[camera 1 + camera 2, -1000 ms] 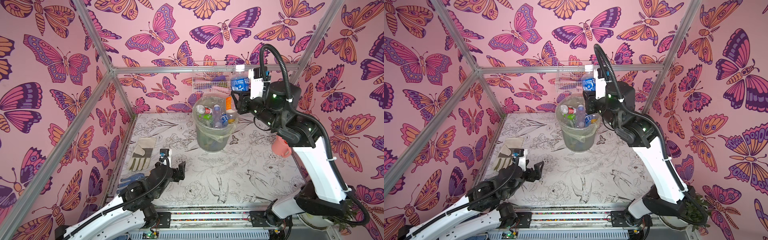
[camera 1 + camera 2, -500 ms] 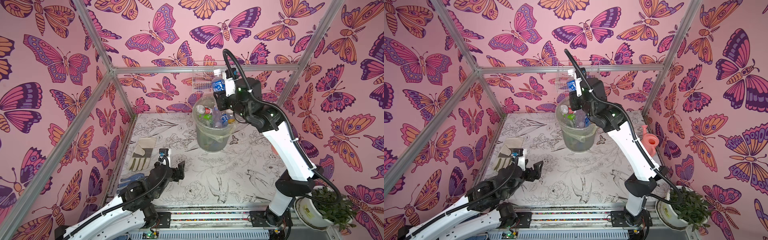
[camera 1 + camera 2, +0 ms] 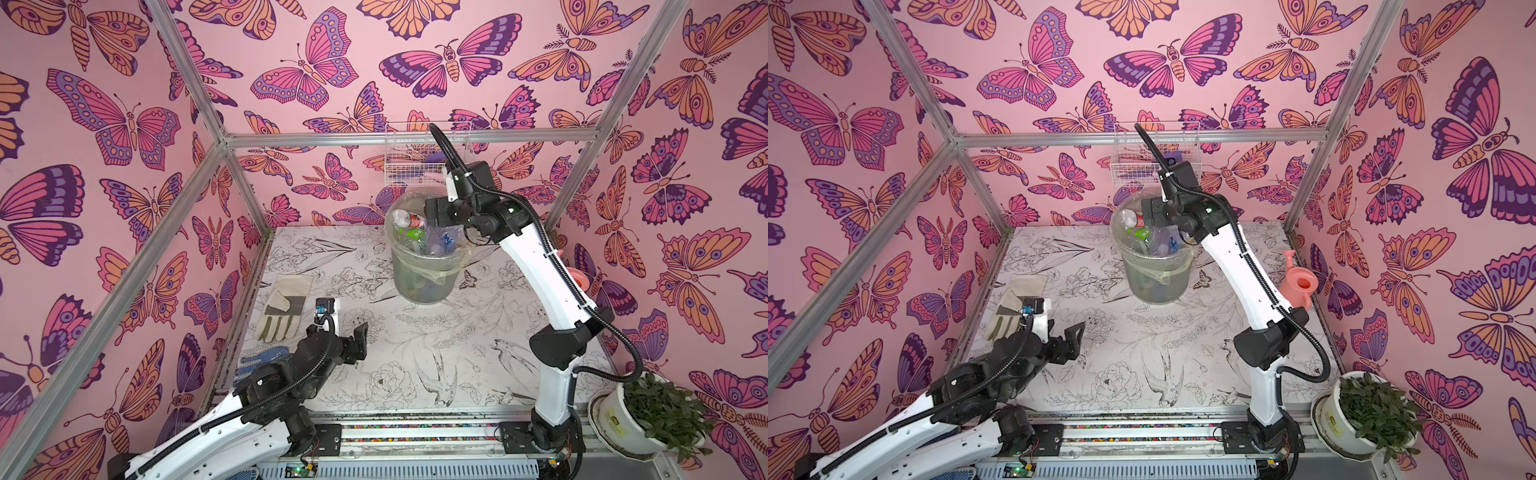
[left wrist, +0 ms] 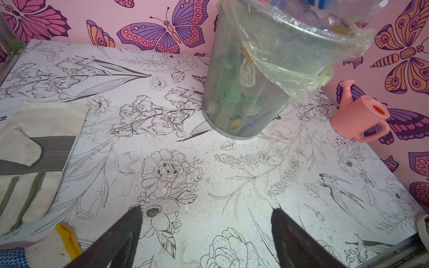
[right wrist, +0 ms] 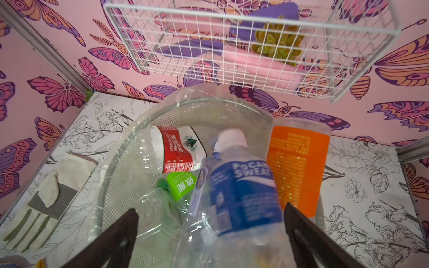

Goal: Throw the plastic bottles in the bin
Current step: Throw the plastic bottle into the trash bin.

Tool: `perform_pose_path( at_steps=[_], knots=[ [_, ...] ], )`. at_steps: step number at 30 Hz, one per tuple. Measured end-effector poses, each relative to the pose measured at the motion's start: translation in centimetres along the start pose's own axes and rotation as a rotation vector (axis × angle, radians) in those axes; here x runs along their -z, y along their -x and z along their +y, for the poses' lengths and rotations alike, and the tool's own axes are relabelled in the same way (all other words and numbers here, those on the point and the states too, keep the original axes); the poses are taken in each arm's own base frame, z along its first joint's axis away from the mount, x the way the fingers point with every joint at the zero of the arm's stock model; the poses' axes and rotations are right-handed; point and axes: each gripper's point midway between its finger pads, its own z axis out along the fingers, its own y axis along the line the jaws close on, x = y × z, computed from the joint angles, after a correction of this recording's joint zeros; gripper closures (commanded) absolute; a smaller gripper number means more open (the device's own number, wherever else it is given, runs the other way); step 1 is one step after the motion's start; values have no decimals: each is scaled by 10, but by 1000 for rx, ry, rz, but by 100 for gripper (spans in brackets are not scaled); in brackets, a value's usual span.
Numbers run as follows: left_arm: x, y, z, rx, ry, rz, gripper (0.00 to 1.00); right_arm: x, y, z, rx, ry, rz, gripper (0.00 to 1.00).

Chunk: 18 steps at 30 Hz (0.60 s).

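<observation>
A: Butterfly walls point(image 3: 332, 62) are boxing in three sides, and the table point(image 3: 415, 353) is wearing a flower-and-bird line print. Where's the bin sitting?

B: The bin point(image 3: 419, 282) is standing upright near the back wall, below the wire basket point(image 3: 415, 166), with its liner folding over the rim. The bottles point(image 3: 415, 237) are piling up inside. The red bottle point(image 5: 178, 150) and orange bottle point(image 5: 297, 167) are showing on top.

A: Right tool?

B: The right tool point(image 5: 212, 210) is hanging over the bin mouth with its jaws spread wide, clamping nothing. The blue bottle point(image 5: 243, 192) is lying loose between them and blurring, so I'm reading it as dropping. Hanging right over the opening is sending it straight in.

A: Left?

B: The left tool point(image 4: 206, 210) is hovering low over bare table, jaws apart and empty. It's sitting near the glove point(image 4: 34, 150) and well apart from the bin, so I'm guessing it's parking out of the way.

A: Anything left out?

B: I'm not seeing any bottles on the table. The watering can point(image 3: 1298, 286) is sitting by the right wall.
</observation>
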Motion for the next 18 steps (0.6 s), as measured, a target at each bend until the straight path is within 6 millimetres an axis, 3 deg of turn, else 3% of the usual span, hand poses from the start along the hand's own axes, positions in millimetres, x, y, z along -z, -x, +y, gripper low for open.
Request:
perform_pose_path(
  at_steps=[4, 9, 18],
  knots=[
    [3, 8, -3, 7, -5, -13, 11, 31, 22, -4, -13, 9, -76, 1],
    [2, 10, -5, 4, -4, -10, 11, 63, 28, -11, -24, 11, -121, 1],
    [2, 12, -3, -8, 7, -18, 11, 73, 10, -20, -20, -4, -106, 1]
  ],
)
